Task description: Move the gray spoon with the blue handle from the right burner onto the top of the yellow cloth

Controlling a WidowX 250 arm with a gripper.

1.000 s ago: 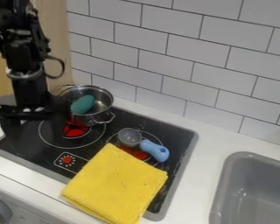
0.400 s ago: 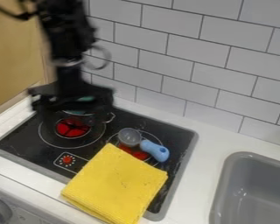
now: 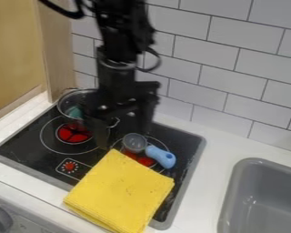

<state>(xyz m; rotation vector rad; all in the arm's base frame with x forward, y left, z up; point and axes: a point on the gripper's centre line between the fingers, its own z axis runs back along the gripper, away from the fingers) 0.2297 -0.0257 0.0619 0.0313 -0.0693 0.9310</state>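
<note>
The gripper hangs over the stove's back part, just above and behind a ladle-like utensil. Its two fingers stand apart, open, with nothing seen between them. That utensil has a clear grey cup and a blue handle, and lies over the right burner. Left of the gripper, a metal pot sits at the back left with a teal object inside; the gripper hides the pot's right part. A folded yellow cloth covers the stove's front right, close to the utensil.
The black stove top has a grey rim and a red-marked dial print at its front. A grey sink is set in the counter at right. Tiled wall rises behind, with a wooden panel at left.
From the far left, the gripper has moved right, past the pot, to above the utensil. Pot, utensil and cloth have kept their places.
</note>
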